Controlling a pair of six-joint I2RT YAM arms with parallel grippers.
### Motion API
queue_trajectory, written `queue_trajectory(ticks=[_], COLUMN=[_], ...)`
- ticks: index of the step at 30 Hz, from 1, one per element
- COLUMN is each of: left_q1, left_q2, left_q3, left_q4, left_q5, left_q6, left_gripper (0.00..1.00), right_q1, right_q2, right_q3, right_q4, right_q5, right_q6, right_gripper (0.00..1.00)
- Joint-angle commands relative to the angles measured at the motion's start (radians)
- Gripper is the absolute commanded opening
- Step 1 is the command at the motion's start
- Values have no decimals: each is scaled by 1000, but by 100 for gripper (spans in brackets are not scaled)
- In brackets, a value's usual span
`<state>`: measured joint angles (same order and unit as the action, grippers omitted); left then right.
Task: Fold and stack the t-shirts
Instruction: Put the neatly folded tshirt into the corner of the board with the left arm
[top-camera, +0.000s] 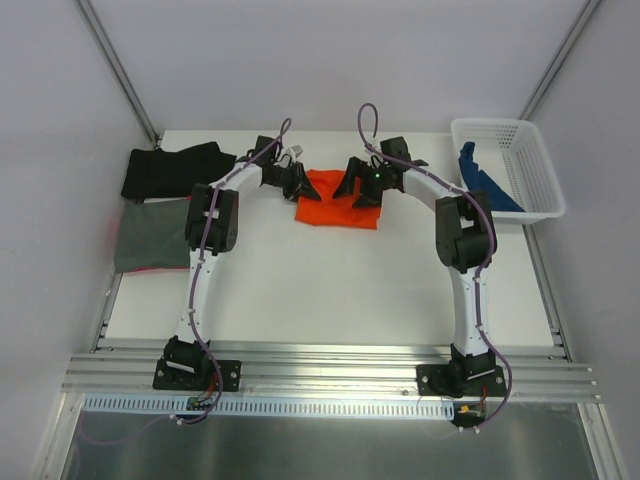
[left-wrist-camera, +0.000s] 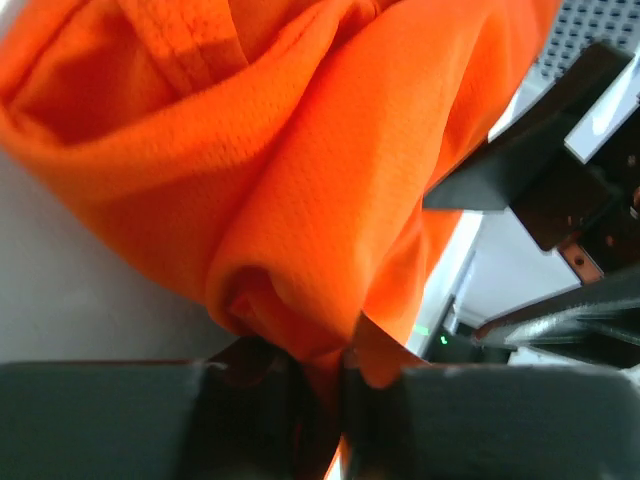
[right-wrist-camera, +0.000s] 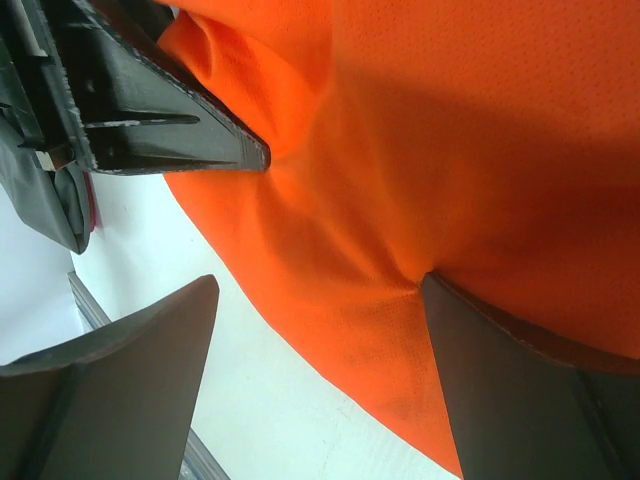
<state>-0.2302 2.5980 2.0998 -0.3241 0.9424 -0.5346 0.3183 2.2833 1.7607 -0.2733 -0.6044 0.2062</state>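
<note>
The orange-red t-shirt (top-camera: 337, 203) lies partly folded at the back middle of the table. My left gripper (top-camera: 297, 181) is at its left edge, shut on a bunched fold of the orange cloth (left-wrist-camera: 300, 200), which is pinched between its fingers (left-wrist-camera: 240, 400). My right gripper (top-camera: 358, 187) is at the shirt's right side with jaws open. In the right wrist view one finger (right-wrist-camera: 500, 380) presses on the orange cloth (right-wrist-camera: 450, 150) and the other finger (right-wrist-camera: 120, 380) hangs over bare table. A black t-shirt (top-camera: 170, 168) and a dark grey t-shirt (top-camera: 152, 235) lie at the left. A blue t-shirt (top-camera: 486, 180) lies in the basket.
The white mesh basket (top-camera: 530, 170) stands at the back right corner. Grey walls close in the table at the back and sides. A metal rail (top-camera: 330, 365) runs along the near edge by the arm bases.
</note>
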Motion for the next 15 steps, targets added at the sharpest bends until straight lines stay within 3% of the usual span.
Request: queue_trajectory(ticks=[1,3,10,15], left_q1=[-4,0,52,121], left_q2=[-2,-15,-122,-303], left_q3=[-44,-49,-63,-153], left_q4=[-43,-41,-139,-230], left_q5=[-4,-7,-74,-96], left_q6=[7,5,120,211], left_gripper=[9,0,0,0], right_q1=[4,4,-60,-160], right_q2=[-56,-58,-157,-251], right_q3=[-14,-14,-18,-46], right_q4=[-21,-26,-96,-156], right_q5=[-8,-8,-5,40], right_q6=[-8,-11,-57,-113], right_gripper=[88,88,88,88])
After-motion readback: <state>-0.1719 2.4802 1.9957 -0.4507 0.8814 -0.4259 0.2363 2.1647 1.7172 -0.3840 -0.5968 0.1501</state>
